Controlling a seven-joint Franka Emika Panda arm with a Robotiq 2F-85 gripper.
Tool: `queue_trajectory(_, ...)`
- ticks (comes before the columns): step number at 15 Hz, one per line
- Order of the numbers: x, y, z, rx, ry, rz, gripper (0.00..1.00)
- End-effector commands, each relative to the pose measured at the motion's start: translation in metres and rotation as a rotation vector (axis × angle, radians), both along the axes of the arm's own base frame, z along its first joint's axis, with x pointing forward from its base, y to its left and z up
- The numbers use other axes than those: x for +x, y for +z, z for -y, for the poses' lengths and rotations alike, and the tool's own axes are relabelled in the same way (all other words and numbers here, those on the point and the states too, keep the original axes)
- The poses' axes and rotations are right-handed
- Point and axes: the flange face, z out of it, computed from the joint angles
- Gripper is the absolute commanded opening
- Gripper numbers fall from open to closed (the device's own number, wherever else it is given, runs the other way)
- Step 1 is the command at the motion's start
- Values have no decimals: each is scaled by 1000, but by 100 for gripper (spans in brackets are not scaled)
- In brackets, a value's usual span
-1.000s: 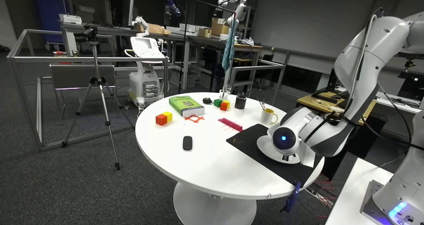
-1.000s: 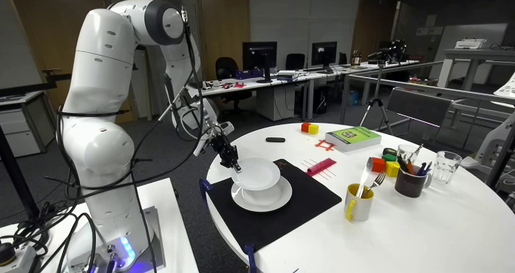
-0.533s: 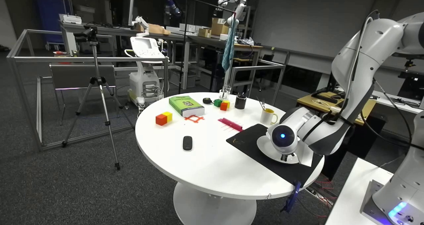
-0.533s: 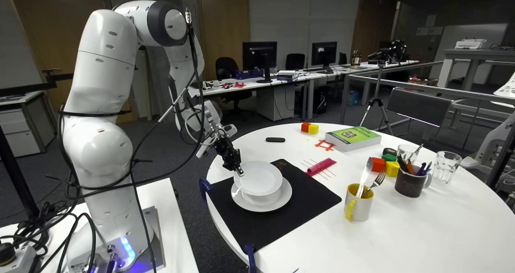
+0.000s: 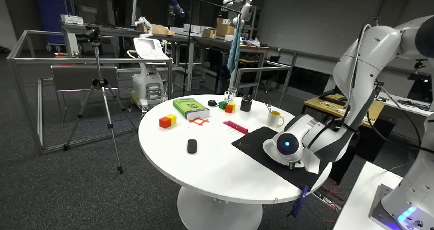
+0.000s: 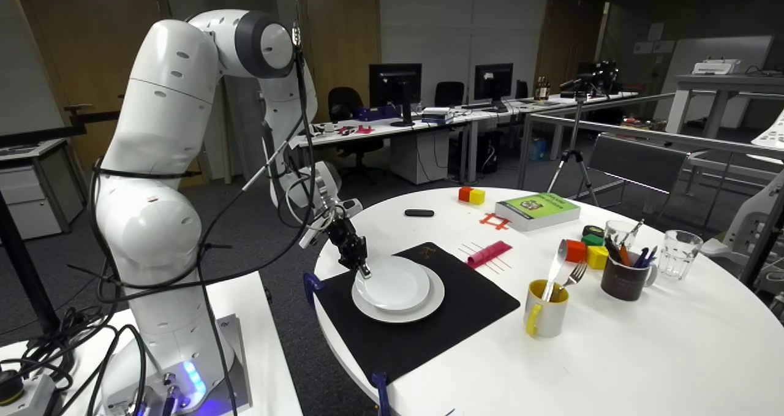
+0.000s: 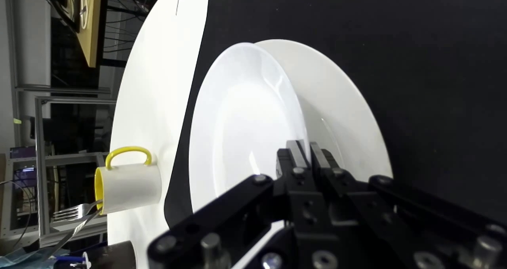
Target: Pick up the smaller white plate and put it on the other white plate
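Rim of smaller white plate (image 7: 245, 134): gripper (image 7: 307, 148) astride one stretch, blocking it.
Gap to other white plate (image 7: 352, 110): plates apart at the gripper side; contact at the far side cannot be told.
Black mat (image 6: 471, 299): open room from the plates toward the yellow-and-white mug (image 6: 554, 319).
Above mug: knife (image 6: 554, 272) and fork (image 6: 577, 273), leaning, projecting past the rim.
Beyond mug: dark mug (image 6: 623, 281) with pens (image 6: 642, 258), red cube (image 6: 574, 250), yellow cube (image 6: 596, 257), drinking glasses (image 6: 680, 253), closely grouped.
Pink roll (image 6: 489, 254): low, just beside the mat.
Blue clamps (image 6: 383, 396): at two mat corners.
White round table (image 5: 220, 165): open span between mat and black oblong object (image 5: 192, 146).
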Motion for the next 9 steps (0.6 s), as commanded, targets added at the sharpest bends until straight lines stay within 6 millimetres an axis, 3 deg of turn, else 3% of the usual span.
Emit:
queue_trajectory(1,9,0,4,-2,23,-18,1)
queue_trajectory(9,17,-10,0,-9,48,-69,1)
